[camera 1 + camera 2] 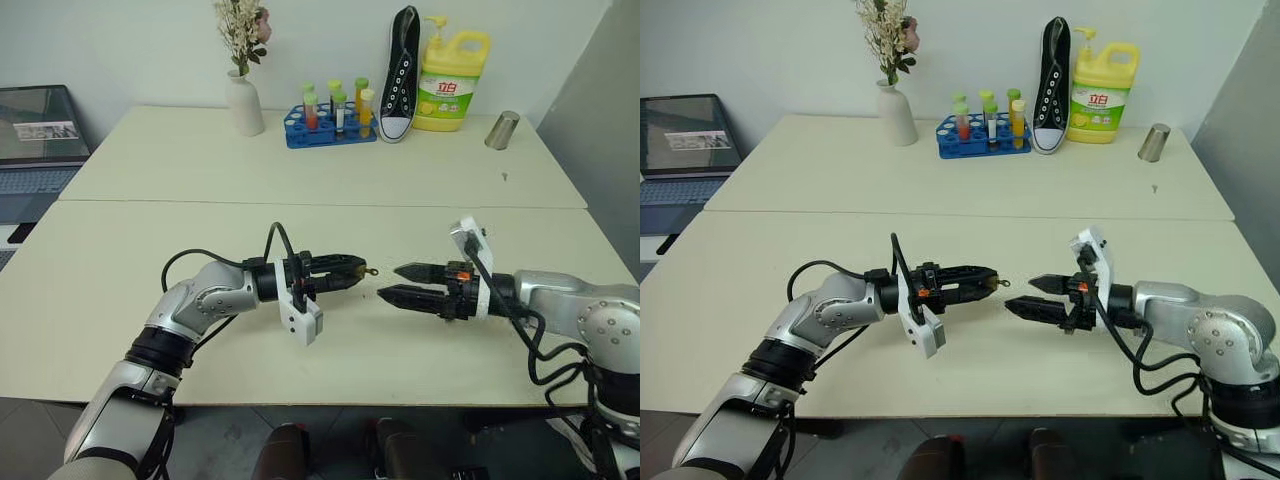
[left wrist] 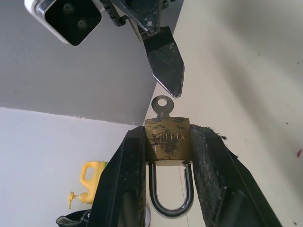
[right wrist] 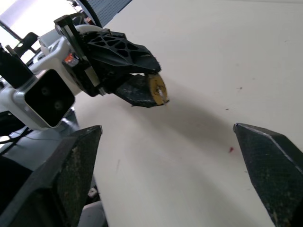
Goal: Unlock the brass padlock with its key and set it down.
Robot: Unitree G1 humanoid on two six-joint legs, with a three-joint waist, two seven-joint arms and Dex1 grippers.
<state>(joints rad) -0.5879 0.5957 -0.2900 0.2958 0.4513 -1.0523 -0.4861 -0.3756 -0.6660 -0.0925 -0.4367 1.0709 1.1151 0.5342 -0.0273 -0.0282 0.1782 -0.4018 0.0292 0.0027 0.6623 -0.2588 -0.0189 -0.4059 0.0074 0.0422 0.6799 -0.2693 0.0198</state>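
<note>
My left gripper (image 1: 352, 268) points level toward the right and is shut on the brass padlock (image 2: 167, 138). The gold body is pinched between the two fingers, and its silver shackle (image 2: 171, 194) loops back toward the wrist. The key (image 2: 162, 107) sticks out of the padlock's free end, its round bow showing. My right gripper (image 1: 390, 281) faces it from the right, open and holding nothing. One of its fingertips (image 2: 165, 71) hangs just off the key without touching it. The right wrist view shows the padlock (image 3: 156, 90) in the left gripper's fingers. Both grippers hover above the cream table (image 1: 300, 360).
Along the back of the table stand a white vase with dried flowers (image 1: 243, 100), a blue test-tube rack (image 1: 330, 125), a black sneaker (image 1: 400, 75), a yellow detergent bottle (image 1: 452, 80) and a metal cup (image 1: 502, 130). A laptop (image 1: 35, 140) sits at the far left.
</note>
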